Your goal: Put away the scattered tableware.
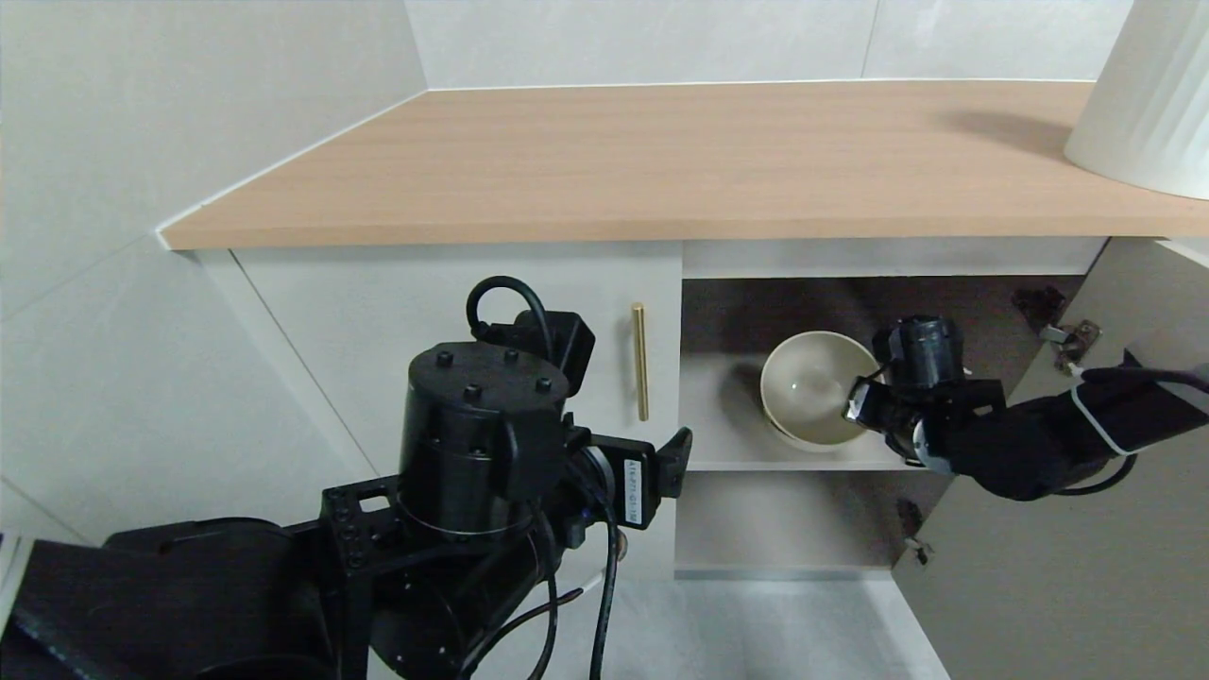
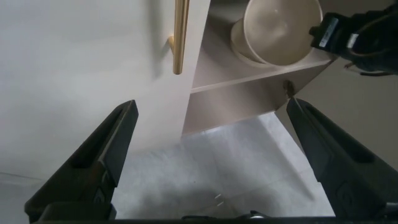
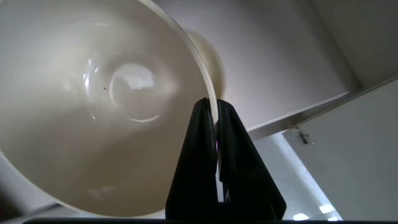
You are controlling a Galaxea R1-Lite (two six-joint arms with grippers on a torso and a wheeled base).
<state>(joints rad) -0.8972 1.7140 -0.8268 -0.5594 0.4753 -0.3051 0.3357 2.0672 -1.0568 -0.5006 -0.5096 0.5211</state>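
A cream bowl (image 1: 810, 382) is tilted on the shelf (image 1: 718, 430) inside the open cabinet, below the wooden counter. My right gripper (image 1: 861, 401) is shut on the bowl's rim, one finger inside and one outside, as the right wrist view shows at the rim (image 3: 214, 134). Another pale bowl (image 3: 208, 59) sits behind and under it. My left gripper (image 2: 211, 155) hangs open in front of the closed cabinet door, low and left of the opening, holding nothing. The bowl (image 2: 280, 31) also appears in the left wrist view.
The closed door carries a brass handle (image 1: 639, 361). The right door (image 1: 1067, 567) stands swung open beside my right arm. A white ribbed vessel (image 1: 1148, 94) stands on the counter (image 1: 604, 161) at the far right. A lower cabinet compartment (image 1: 784, 519) lies beneath the shelf.
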